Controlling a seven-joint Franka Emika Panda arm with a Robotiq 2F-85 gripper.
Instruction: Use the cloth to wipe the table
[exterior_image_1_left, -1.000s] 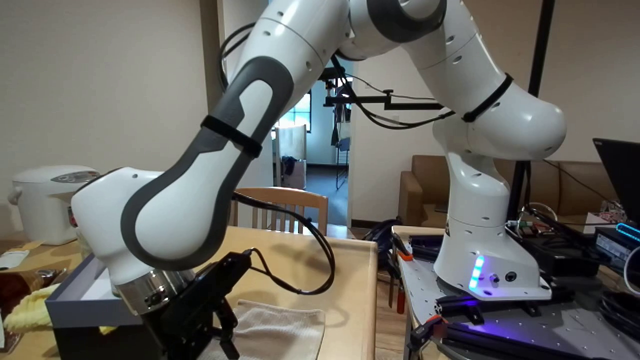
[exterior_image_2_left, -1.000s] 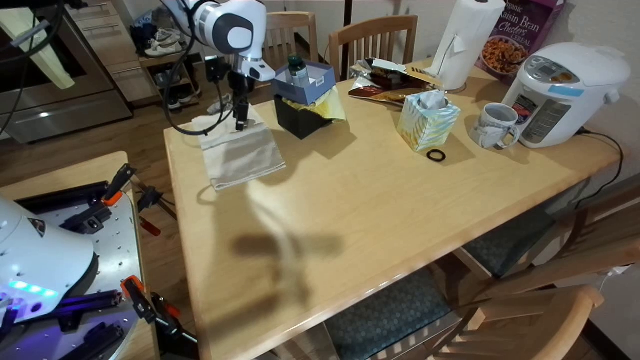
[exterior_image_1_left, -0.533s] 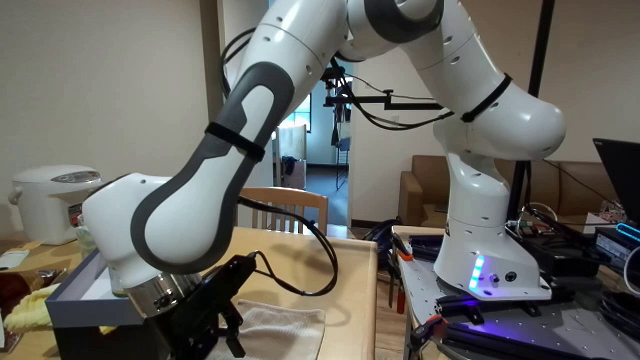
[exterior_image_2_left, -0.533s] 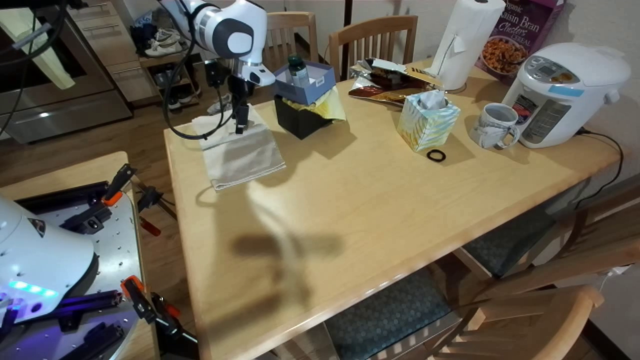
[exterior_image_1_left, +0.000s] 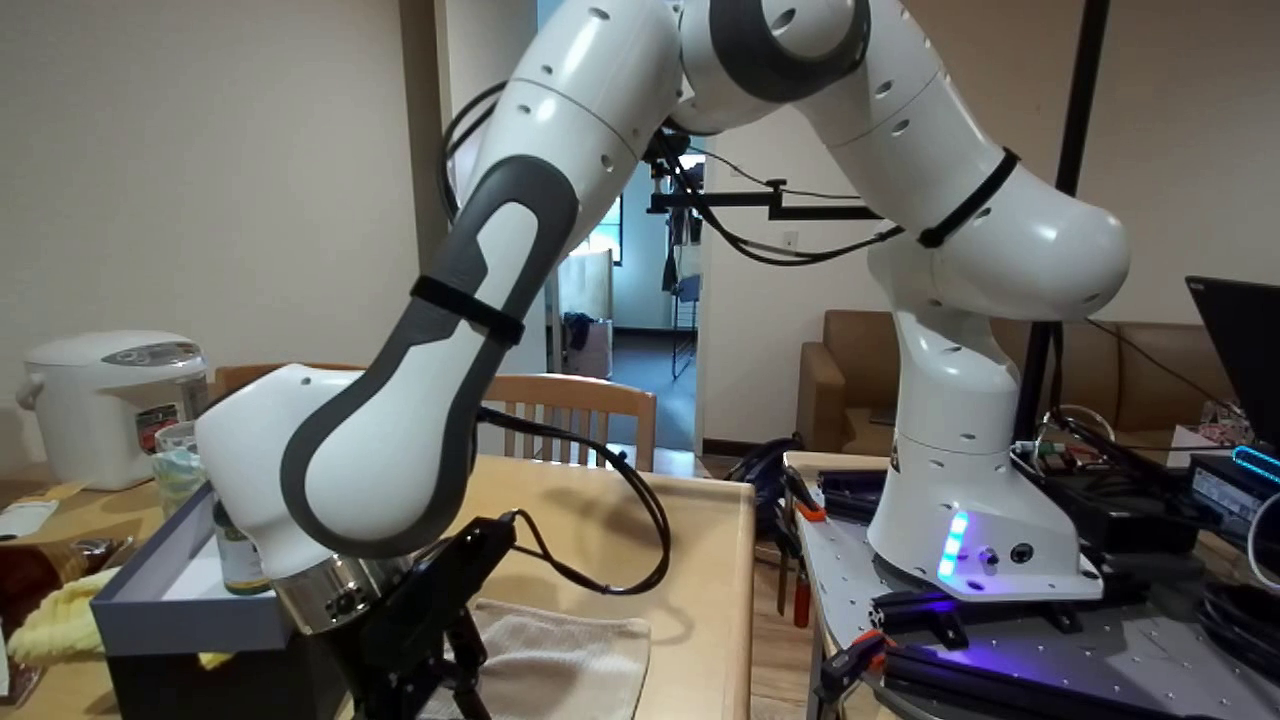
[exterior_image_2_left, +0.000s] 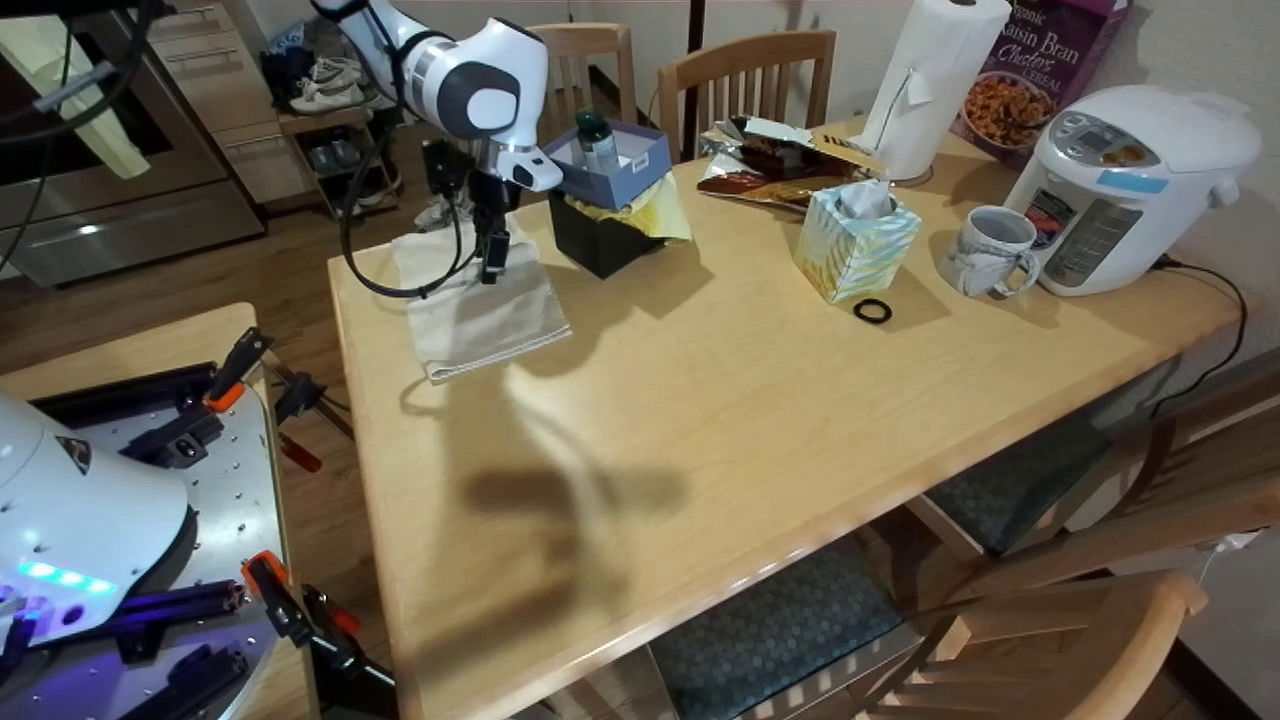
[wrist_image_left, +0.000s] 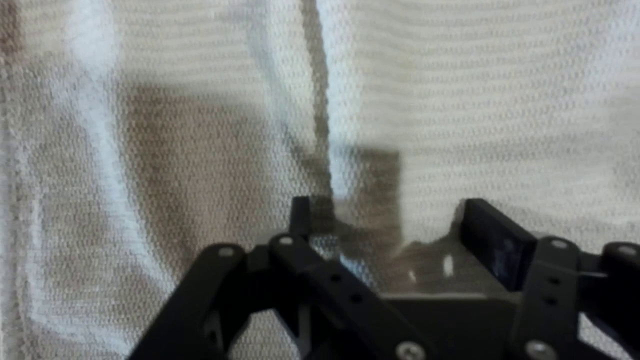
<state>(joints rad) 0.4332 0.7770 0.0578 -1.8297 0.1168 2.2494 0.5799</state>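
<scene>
The pale grey-white cloth (exterior_image_2_left: 490, 325) lies flat and slightly rumpled near a corner of the light tan table (exterior_image_2_left: 750, 420). It also shows in an exterior view (exterior_image_1_left: 575, 655) and fills the wrist view (wrist_image_left: 475, 90), with a fold or ridge running down it. My gripper (exterior_image_2_left: 493, 272) points down over the cloth's far half, beside the dark box. In the wrist view my gripper (wrist_image_left: 390, 225) is open, its two black fingers well apart with cloth beneath and between them. The fingertips are close to the cloth; I cannot tell whether they touch it.
A dark box (exterior_image_2_left: 600, 240) with a blue-grey tray (exterior_image_2_left: 635, 172), a bottle (exterior_image_2_left: 597, 145) and yellow cloth (exterior_image_2_left: 665, 212) stands right beside the gripper. A tissue box (exterior_image_2_left: 858, 245), black ring (exterior_image_2_left: 872, 311), mug (exterior_image_2_left: 985, 255) and water boiler (exterior_image_2_left: 1130, 190) stand farther along.
My open gripper has moved over the cloth, away from the table's far edge and a little towards the robot base. The cloth's front edge has stayed in place.
</scene>
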